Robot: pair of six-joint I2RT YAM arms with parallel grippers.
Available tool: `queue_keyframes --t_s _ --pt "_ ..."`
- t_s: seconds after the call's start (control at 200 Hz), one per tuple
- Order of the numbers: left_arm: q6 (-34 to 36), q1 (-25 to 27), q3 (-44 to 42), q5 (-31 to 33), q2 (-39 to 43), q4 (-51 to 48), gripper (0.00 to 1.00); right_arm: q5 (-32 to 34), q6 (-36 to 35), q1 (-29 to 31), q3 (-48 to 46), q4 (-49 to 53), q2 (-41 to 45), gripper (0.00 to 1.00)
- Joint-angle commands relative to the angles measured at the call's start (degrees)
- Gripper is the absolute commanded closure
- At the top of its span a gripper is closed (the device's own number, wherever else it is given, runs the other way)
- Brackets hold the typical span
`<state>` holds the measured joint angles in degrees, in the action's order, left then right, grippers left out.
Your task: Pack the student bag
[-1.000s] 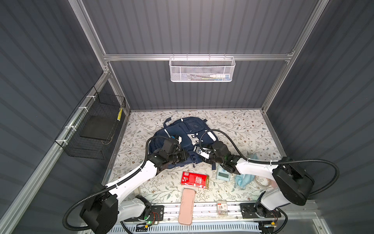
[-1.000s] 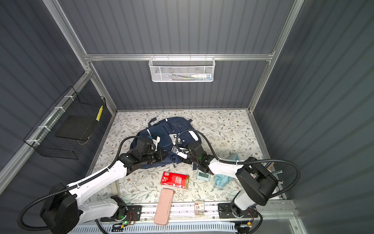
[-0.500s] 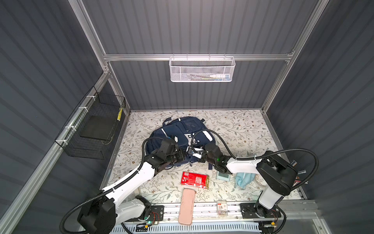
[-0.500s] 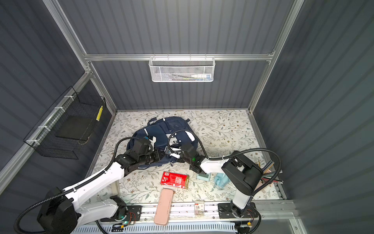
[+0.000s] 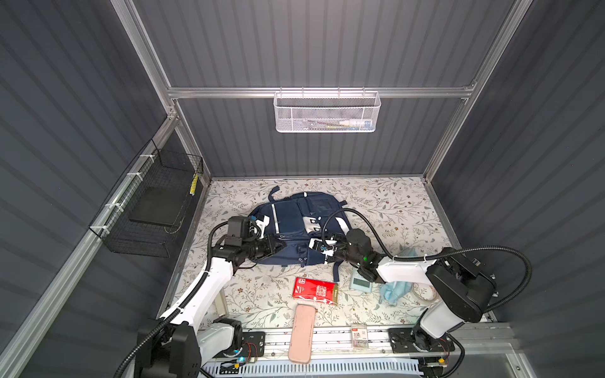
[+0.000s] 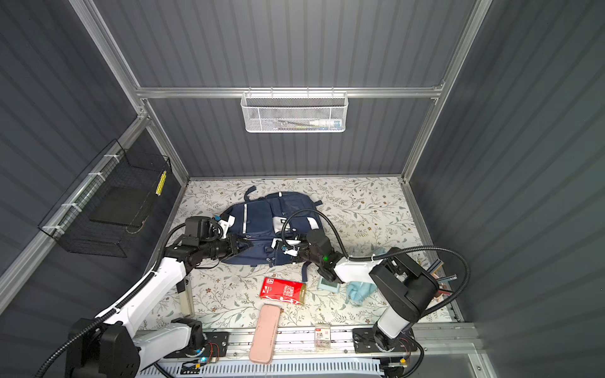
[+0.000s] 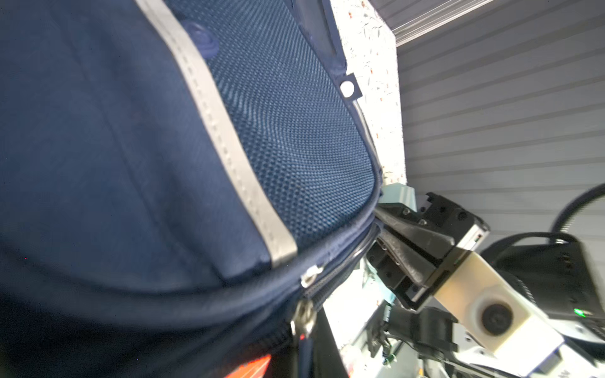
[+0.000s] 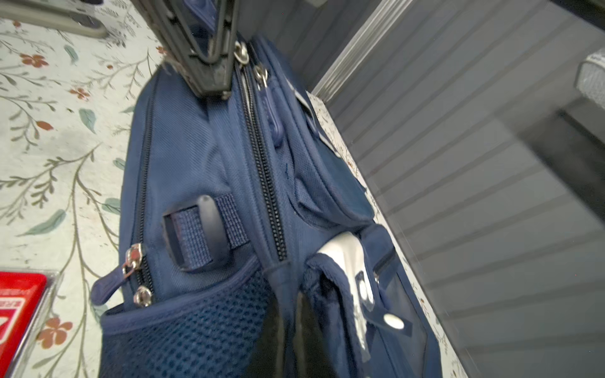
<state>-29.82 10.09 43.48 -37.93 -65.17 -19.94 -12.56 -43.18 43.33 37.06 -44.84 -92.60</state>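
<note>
The student bag (image 5: 294,229), a navy backpack with white stripes, lies flat on the floral table in both top views (image 6: 262,225). My left gripper (image 5: 281,244) is at its front-left edge, shut on the pull tab of a zip; the right wrist view shows its closed fingers (image 8: 212,78) pressed onto the bag (image 8: 196,157). My right gripper (image 5: 311,252) is at the front-right corner. The left wrist view shows it (image 7: 381,232) shut on the bag's edge by the zipper (image 7: 309,276). Its own dark fingertips (image 8: 278,340) pinch fabric between them.
In front of the bag lie a red packet (image 5: 315,290), a pink case (image 5: 302,332), a pale blue device (image 5: 360,282) and a blue cloth (image 5: 394,289). A white mesh basket (image 5: 326,111) hangs on the back wall. A black wire basket (image 5: 154,203) hangs on the left wall.
My right gripper has reached left to the bag's corner and shut on its edge. The left gripper has stayed shut on the bag, which has shifted slightly.
</note>
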Motion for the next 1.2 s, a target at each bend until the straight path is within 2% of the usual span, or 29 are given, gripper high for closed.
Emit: queue_keyframes --t_s 0.0,0.07,0.15,0.2,0.275,0.34,0.405,0.475,0.605,0.705,0.81,0.85,0.911,0.961,1.086,1.131,1.196 --pt "1.08 -8.05 3.56 8.10 1.59 -2.67 1.00 14.08 -0.31 -9.85 -3.57 5.26 1.10 1.00" --pt "-2.11 -5.28 3.06 4.53 1.62 -0.66 1.00 12.05 0.63 -9.50 -2.78 7.01 1.53 1.00" --pt "-3.54 3.22 3.27 9.79 2.49 -0.92 1.00 11.30 2.76 -7.44 -1.65 8.86 2.33 1.00" --pt "-5.38 6.56 2.24 10.90 2.42 0.69 1.00 11.86 3.45 -4.64 -0.86 10.62 3.29 0.85" --pt "-8.00 6.88 -0.76 10.19 1.89 4.09 1.00 12.51 4.67 0.15 0.31 13.70 4.16 0.63" --pt "-8.09 6.94 -2.79 11.53 0.69 5.79 1.00 13.71 5.37 3.91 1.78 16.18 3.64 0.55" --pt "-10.11 6.96 -4.88 9.05 -1.57 10.02 1.00 14.45 5.90 6.56 3.34 17.15 1.79 0.50" --pt "-12.52 7.20 -6.40 6.76 -2.74 14.16 1.00 15.65 6.63 7.13 5.74 17.22 -1.52 0.49" --pt "-11.29 7.32 -5.38 8.78 -0.86 10.71 1.00 16.48 6.58 7.12 9.95 16.18 -6.39 0.49" --pt "-11.94 7.32 -6.34 8.14 -0.70 10.28 1.00 12.48 8.92 7.21 14.31 19.73 -8.06 0.50" --pt "-14.88 7.40 -9.35 6.64 0.41 14.36 1.00 9.13 11.18 7.68 18.54 23.08 -10.32 0.54" --pt "-14.75 7.40 -9.41 6.98 1.21 13.69 1.00 9.29 10.97 7.82 20.25 25.19 -11.42 0.63" --pt "-13.09 7.40 -8.50 8.51 2.00 10.62 1.00 10.32 10.74 7.84 21.21 27.14 -11.97 0.85" --pt "-12.14 7.36 -8.24 9.97 2.59 8.46 0.91 10.97 10.77 7.69 19.89 26.25 -11.37 0.94" --pt "-11.05 7.32 -8.84 13.62 2.73 7.43 0.62 10.66 10.41 7.34 16.41 24.72 -8.84 0.99" --pt "-10.87 7.31 -9.07 13.76 1.65 8.60 0.57 10.20 10.42 7.35 16.14 25.31 -8.44 1.00" --pt "-10.64 7.32 -8.32 13.62 -0.19 9.61 0.55 9.78 10.75 7.38 15.62 25.16 -7.99 1.00"
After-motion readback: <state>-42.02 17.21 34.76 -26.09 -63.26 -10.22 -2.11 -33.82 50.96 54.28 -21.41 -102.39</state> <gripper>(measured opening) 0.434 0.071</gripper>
